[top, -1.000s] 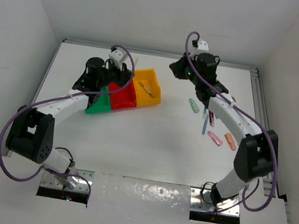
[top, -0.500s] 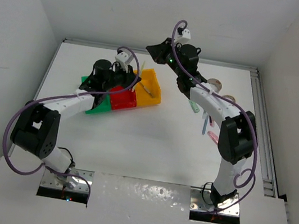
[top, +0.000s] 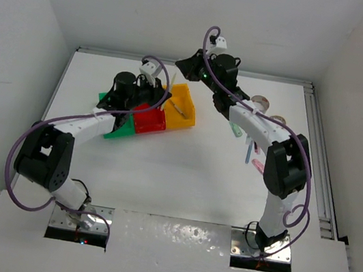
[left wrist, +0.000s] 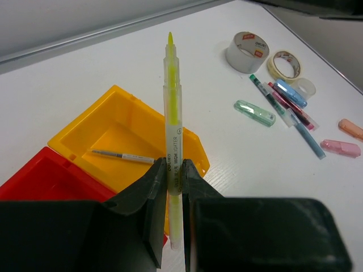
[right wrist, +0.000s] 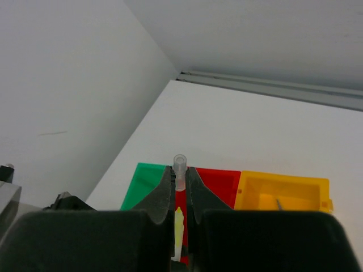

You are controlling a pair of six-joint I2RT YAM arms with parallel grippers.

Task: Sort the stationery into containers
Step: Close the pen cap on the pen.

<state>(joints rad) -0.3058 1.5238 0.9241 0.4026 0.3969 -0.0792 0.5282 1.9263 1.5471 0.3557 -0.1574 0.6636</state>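
The left gripper [left wrist: 172, 168] is clamped on a yellow highlighter [left wrist: 172, 102]. Its dark fingers [left wrist: 152, 184] pinch the lower barrel, and the uncapped tip points up and away over the yellow bin [left wrist: 122, 110]. A thin pen [left wrist: 122, 156] lies on that bin's floor, and the red bin [left wrist: 48, 181] adjoins its left side. In the top view the left arm runs from its base toward the bins, with the wrist over the red bin just left of the yellow one.

The right gripper [right wrist: 180, 177] is closed too. Its fingers [right wrist: 163, 195] are squeezed on a small clear cap [right wrist: 180, 163] that stands upright between the tips. A pale-yellow sliver shows in the gap lower down: the tip of the highlighter in the left gripper. The right arm is folded at the elbow to the right of the yellow bin, with its wrist raised behind the bin and looking down on the row — green bin [right wrist: 144, 180], red, yellow.

Right of the yellow bin, well apart from it on the table, lie three tape rolls [left wrist: 247, 51] and a loose cluster of sticks [left wrist: 255, 112] — pale-green, blue and pink among them.
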